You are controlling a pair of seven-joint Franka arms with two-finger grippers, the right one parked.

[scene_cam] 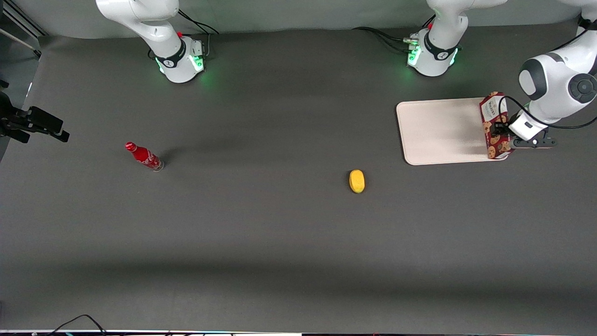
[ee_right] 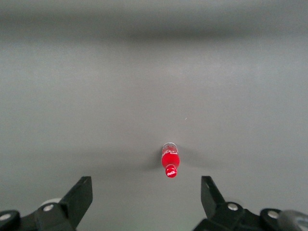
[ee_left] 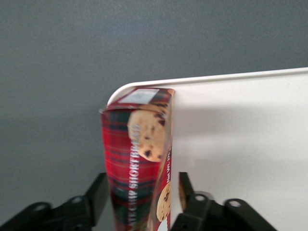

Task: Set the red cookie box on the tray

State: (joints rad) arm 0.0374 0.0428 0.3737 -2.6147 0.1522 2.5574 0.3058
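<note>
Front view: red cookie box [scene_cam: 493, 125] upright at the tray [scene_cam: 440, 131] edge toward the working arm's end, being released by gripper [scene_cam: 500, 132]; yellow object [scene_cam: 357, 181] and red soda bottle [scene_cam: 144, 156] on tabletop [scene_cam: 261, 233].

Left wrist view: fingers [ee_left: 97, 197] opening at box [ee_left: 137, 159] sides, over tray [ee_left: 240, 144] corner.

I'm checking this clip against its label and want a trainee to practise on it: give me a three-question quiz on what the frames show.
1. True or false: the red cookie box lies flat in the middle of the tray.
2. What is the gripper releasing? A) the yellow object B) the red cookie box C) the red soda bottle
3. Which loose item on the table lies nearer the tray, the yellow object or the red soda bottle?

Key:
1. False: it is at the tray's edge toward the working arm, between the opening jaws.
2. B.
3. The yellow object.
</note>
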